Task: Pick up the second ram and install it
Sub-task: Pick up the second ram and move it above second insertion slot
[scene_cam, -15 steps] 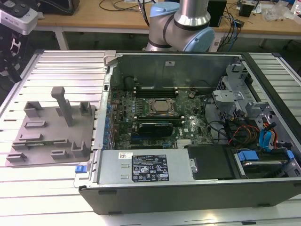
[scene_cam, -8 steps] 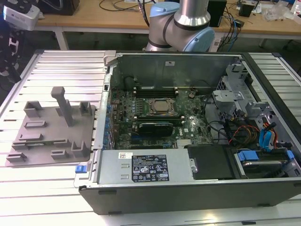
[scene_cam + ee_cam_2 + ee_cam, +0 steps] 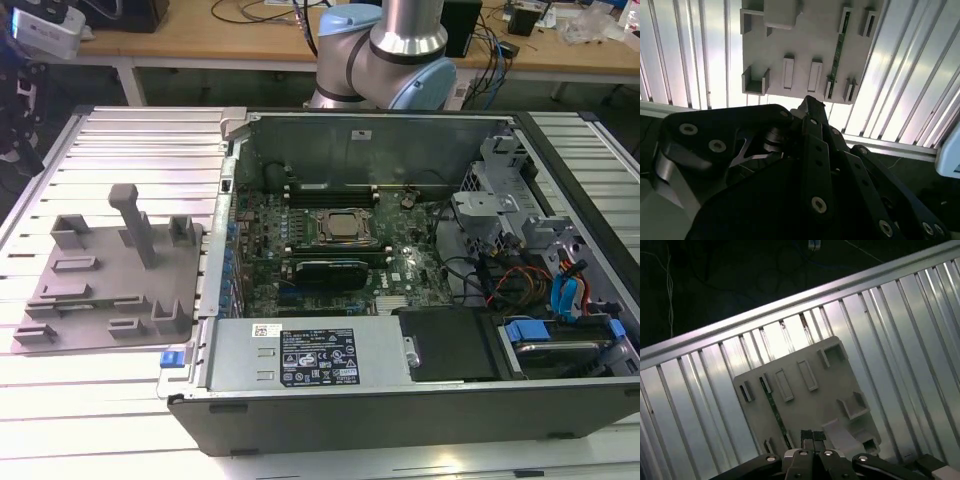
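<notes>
Where it shows in the first wrist view, gripper [image 3: 813,436]: fingertips are pressed together, nothing is pinched.
second ram [image 3: 838,56]: is seated between small upright blocks on the grey plastic plate [image 3: 800,45], apart from the gripper.
grey plastic plate: is set on the slatted table [image 3: 120,390], at 9 o'clock of the open computer case [image 3: 400,420] in the exterior view.

A ribbed aluminium table top [image 3: 130,140] is spread across the scene, and bright light is reflected from its slats. Behind it a pale wooden workbench [image 3: 200,40] is set, strewn with cables [image 3: 490,60]. A dark floor [image 3: 715,285] is seen beyond the table's edge.
</notes>
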`<state>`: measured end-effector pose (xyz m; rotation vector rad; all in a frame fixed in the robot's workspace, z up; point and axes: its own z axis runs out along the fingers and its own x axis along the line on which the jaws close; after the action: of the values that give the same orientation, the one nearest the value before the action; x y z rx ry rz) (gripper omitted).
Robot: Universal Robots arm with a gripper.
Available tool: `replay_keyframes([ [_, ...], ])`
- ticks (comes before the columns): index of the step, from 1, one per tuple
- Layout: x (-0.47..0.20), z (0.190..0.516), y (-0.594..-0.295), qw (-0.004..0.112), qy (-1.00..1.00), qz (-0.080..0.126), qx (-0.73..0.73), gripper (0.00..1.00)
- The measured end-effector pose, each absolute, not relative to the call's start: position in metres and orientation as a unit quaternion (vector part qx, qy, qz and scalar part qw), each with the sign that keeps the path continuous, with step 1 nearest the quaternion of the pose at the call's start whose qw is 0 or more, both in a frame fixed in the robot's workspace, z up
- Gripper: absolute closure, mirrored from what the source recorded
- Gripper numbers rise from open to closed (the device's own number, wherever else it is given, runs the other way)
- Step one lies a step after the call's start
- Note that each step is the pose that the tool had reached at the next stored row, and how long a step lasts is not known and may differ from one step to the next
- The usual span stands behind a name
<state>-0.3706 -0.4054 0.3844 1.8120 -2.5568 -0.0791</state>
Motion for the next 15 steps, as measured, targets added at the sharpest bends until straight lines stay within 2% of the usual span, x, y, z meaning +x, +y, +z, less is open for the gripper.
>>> replay_keyframes([
  [15,-0.3705,0.3844,-0.4054,0.006,-0.748,-0.025,0.664,0.92],
])
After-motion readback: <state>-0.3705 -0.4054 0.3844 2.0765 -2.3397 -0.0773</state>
